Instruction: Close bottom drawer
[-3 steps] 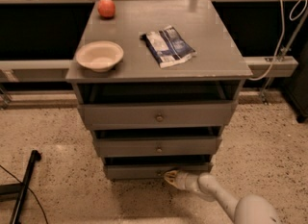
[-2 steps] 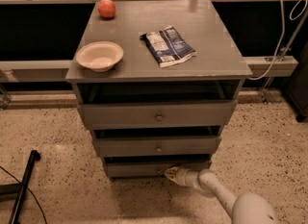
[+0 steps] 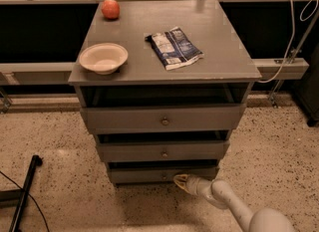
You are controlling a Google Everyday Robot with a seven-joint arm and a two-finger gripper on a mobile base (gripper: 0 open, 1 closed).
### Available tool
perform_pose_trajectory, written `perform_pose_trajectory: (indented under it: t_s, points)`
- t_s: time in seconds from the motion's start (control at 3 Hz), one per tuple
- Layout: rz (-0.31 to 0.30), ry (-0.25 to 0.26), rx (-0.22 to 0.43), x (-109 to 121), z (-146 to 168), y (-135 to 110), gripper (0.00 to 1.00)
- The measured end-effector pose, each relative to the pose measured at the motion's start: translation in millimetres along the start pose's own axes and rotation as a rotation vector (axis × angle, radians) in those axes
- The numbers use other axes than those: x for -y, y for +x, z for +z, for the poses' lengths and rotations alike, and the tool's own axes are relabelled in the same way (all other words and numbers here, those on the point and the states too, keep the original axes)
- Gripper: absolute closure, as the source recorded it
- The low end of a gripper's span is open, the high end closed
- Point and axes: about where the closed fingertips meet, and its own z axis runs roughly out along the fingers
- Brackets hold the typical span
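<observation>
From the one camera view, looking down at the front of a grey cabinet (image 3: 164, 74), three drawers all stand a little way out, each with a dark gap above its front. The bottom drawer (image 3: 144, 175) is the lowest and narrowest, down by the speckled floor (image 3: 55, 131), and it is only slightly out. The gripper (image 3: 180, 180) sits low at that drawer's front, right of its middle, its pale tip pointing left against or just beside the lower edge; from here I cannot tell which, nor whether the gripper is open or closed. It has hold of nothing that I can see. The light arm (image 3: 227, 203) runs off to the lower right. Above are the middle drawer (image 3: 199, 151) and top drawer (image 3: 124, 119). On the cabinet top lie a cream bowl (image 3: 103, 58), a red fruit (image 3: 110, 9) and a blue-and-white packet (image 3: 174, 47), well apart from each other.
</observation>
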Motion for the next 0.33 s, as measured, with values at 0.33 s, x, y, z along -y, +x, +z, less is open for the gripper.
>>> perform_pose_trajectory:
  t_s: [0.33]
  points:
    - [0.019, -0.008, 0.06, -20.5, -32.4, 5.7, 1.0]
